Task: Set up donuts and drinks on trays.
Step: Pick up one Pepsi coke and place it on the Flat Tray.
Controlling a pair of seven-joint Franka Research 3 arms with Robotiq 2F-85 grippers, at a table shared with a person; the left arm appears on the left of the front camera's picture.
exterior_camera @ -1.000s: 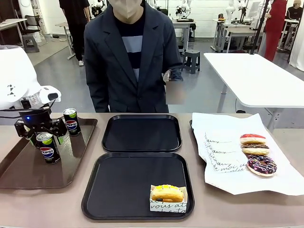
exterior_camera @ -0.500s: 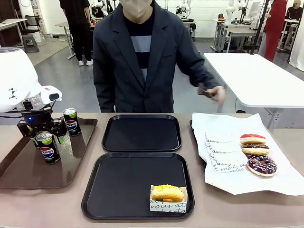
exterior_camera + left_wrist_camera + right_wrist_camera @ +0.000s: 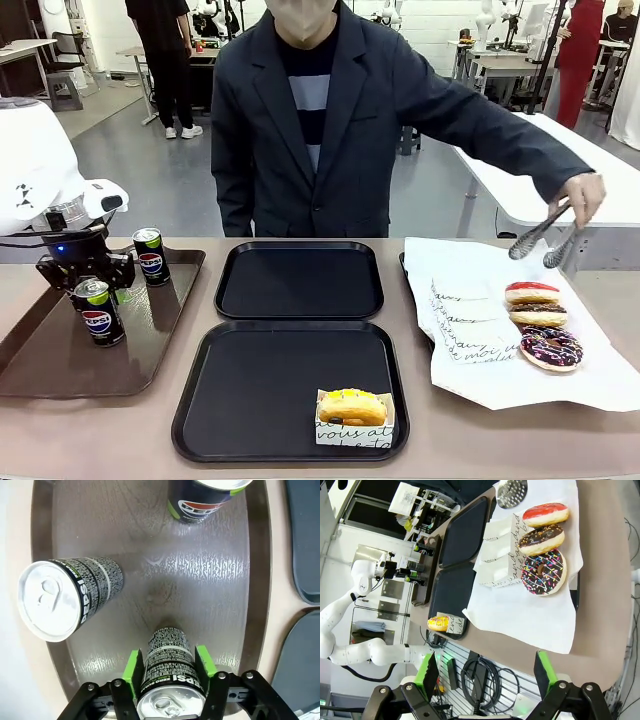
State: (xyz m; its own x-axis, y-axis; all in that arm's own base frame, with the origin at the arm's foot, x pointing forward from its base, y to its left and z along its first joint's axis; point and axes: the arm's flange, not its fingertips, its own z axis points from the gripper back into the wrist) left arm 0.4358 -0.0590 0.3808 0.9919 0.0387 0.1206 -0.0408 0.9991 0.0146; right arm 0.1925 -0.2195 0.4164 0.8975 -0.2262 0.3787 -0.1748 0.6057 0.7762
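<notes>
Left tool: green pads are flanking an upright Pepsi can on the far-left brown tray; grip firmness unclear. Risk: a loose pinch is inviting slipping or toppling onto the neighbouring can.

Overall light: bright and even, falling from overhead room lamps.
Shadows: soft and short beneath the yellow donut and beside the cans.
Glare: pale streaky sheen lay across the brown tray; the white paper was nearly washed out.
Focus: front view was soft; small print on the nearest can read clearly only in the left wrist view.
Distortion: the 2 wrist views bent at their edges, and the cans leaned outward.
</notes>
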